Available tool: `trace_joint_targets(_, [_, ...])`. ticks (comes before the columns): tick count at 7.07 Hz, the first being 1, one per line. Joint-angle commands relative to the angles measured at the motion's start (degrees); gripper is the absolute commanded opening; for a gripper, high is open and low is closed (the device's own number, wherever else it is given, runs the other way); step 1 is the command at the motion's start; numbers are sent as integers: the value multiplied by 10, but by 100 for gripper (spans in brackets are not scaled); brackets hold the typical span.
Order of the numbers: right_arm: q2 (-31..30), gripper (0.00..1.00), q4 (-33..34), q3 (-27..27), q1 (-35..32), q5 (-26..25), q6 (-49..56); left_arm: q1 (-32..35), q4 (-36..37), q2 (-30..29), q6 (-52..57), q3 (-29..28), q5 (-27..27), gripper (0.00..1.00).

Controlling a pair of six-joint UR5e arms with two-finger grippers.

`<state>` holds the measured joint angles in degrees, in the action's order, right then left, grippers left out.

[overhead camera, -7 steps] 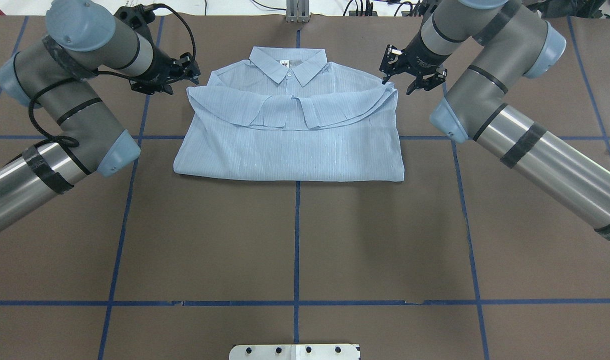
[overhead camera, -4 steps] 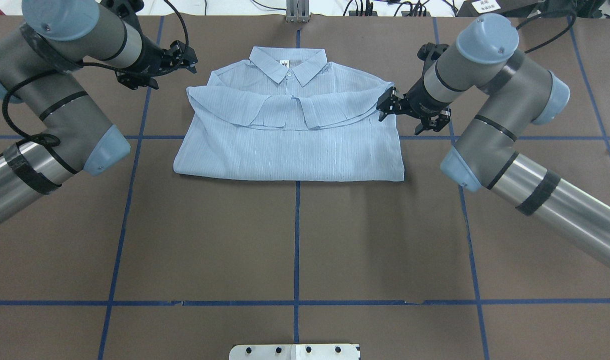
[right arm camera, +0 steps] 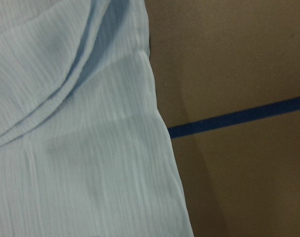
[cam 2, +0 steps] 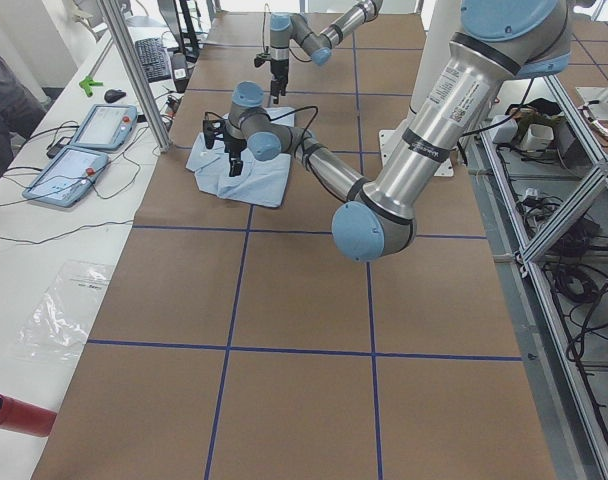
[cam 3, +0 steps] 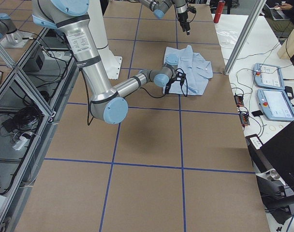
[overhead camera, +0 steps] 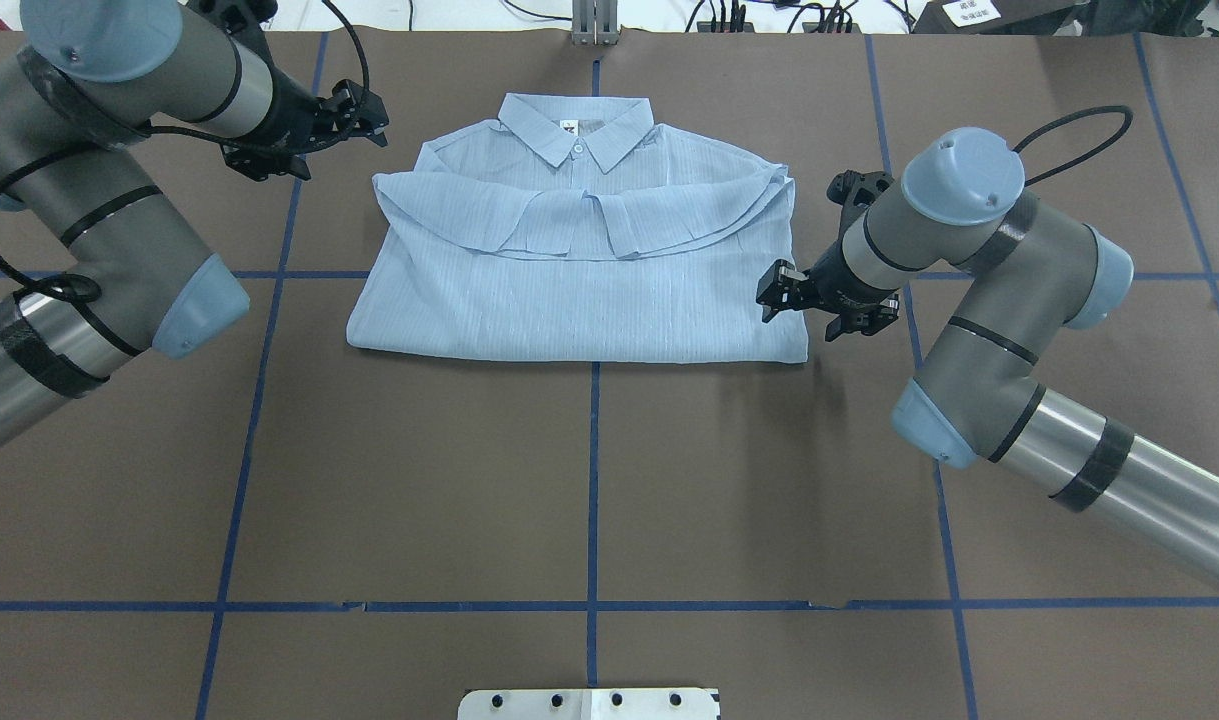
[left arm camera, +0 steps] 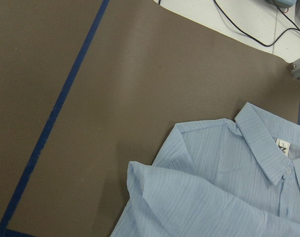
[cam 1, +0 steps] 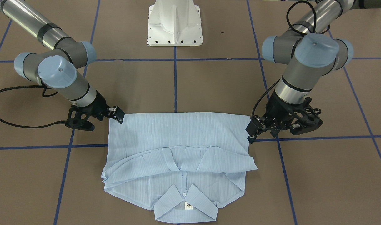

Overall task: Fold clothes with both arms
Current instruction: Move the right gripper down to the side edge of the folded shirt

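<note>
The pale-blue striped shirt [overhead camera: 579, 300] lies folded on the brown table, collar at the far side, sleeves folded across the chest [cam 1: 177, 137]. My left gripper [overhead camera: 369, 112] hovers open beside the shirt's far left shoulder, clear of the cloth [cam 1: 250, 134]. My right gripper [overhead camera: 767, 296] stands open at the shirt's right edge, close to the near hem corner [cam 1: 119, 116], with nothing between its fingers. The left wrist view looks down on the collar and shoulder [left arm camera: 224, 187]; the right wrist view shows the shirt's side edge [right arm camera: 81, 148]. Neither wrist view shows any fingers.
Blue tape lines [overhead camera: 593, 480] divide the table into squares. The white pedestal base [cam 1: 174, 25] sits at the robot's side. Cables run along the far edge [overhead camera: 729, 15]. Teach pendants [cam 2: 84, 140] and a red cylinder [cam 2: 14, 412] lie on the side bench.
My right gripper has travelled from beside the shirt's far right shoulder toward the robot, down the right edge to near the hem corner. My left gripper drew slightly outward. The shirt lies unchanged.
</note>
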<state>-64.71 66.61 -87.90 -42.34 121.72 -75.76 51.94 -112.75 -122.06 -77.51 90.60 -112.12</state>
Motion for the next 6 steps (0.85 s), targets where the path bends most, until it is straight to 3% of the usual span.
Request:
trace_joint_targets(1, [3,65,0,7,6,-3,2,0,1,3,0,5,1,100])
trace_joint_targets(3, [4,54,0,12,6,-16,6,0,1,6,0,4,0,100])
trace_joint_targets(5, [4,52,1,13,5,-21,9,0,1,7,0,4,1,100])
trace_joint_targets(6, [4,43,1,13,3,-21,9,0,1,7,0,4,1,100])
